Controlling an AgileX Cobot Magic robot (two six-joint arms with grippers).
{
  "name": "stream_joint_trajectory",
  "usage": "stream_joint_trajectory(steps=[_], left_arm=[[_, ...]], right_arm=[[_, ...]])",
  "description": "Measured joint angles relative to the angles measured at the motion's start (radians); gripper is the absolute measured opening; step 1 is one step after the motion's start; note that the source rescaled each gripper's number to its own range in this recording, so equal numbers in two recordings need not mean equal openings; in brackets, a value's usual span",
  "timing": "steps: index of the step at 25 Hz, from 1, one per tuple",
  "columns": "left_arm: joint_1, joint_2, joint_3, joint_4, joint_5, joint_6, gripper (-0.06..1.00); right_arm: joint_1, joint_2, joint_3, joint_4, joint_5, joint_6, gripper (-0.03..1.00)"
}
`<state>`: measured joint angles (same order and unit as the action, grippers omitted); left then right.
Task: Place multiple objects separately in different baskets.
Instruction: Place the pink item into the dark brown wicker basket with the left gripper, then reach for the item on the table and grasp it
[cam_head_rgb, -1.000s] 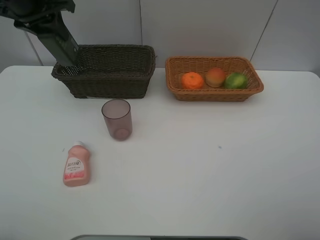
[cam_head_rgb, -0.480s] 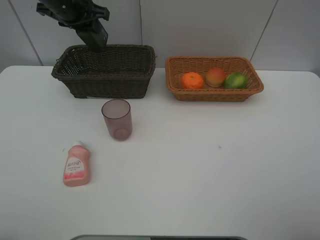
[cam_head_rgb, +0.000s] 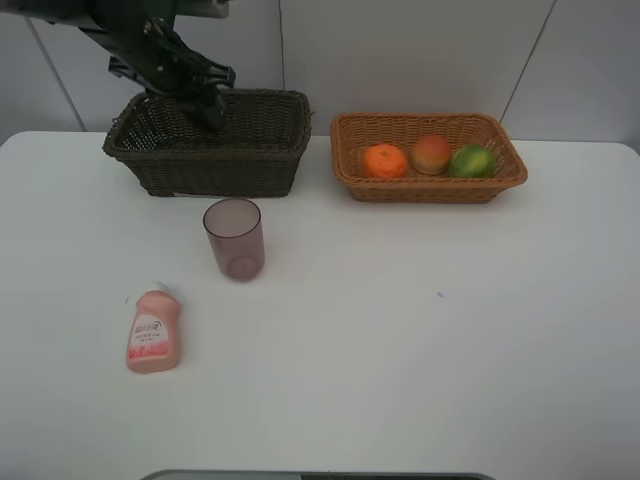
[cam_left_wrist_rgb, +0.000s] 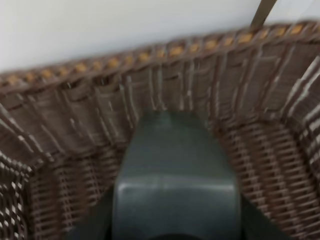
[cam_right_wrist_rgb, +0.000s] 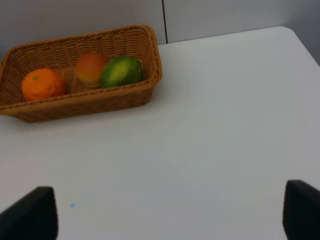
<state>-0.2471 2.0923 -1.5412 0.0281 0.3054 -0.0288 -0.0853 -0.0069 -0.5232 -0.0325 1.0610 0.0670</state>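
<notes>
Dark bottle (cam_left_wrist_rgb: 175, 175) is clamped in the left gripper (cam_head_rgb: 203, 103), down inside the dark basket (cam_head_rgb: 230, 165) at the table's (cam_head_rgb: 420, 340) far edge, left. The cup (cam_head_rgb: 235, 240) stands in front; the pink bottle (cam_head_rgb: 153, 335) lies nearer the front-left corner, label unreadable. Orange (cam_head_rgb: 385, 160), peach (cam_head_rgb: 431, 154) and mango (cam_head_rgb: 471, 161) fill the tan basket (cam_head_rgb: 430, 188). The right gripper (cam_right_wrist_rgb: 170, 215) gapes wide.

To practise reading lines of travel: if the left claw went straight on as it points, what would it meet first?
Likely the inside of the dark basket: the left claw, gripping the bottle, points down into it. Floor or far wall first is unclear.
</notes>
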Motion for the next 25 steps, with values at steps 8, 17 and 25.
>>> stream_joint_trajectory(steps=[8,17,25], left_arm=[[0.000,0.050,0.000,-0.012,-0.001,0.000,0.44],[0.000,0.051,0.000,-0.033,0.018,0.000,0.55],[-0.007,0.019,-0.004,-0.035,0.056,0.000,0.90]], right_arm=[[0.000,0.000,0.000,0.000,0.000,0.000,1.00],[0.000,0.000,0.000,0.000,0.000,0.000,1.00],[0.000,0.000,0.000,0.000,0.000,0.000,1.00]])
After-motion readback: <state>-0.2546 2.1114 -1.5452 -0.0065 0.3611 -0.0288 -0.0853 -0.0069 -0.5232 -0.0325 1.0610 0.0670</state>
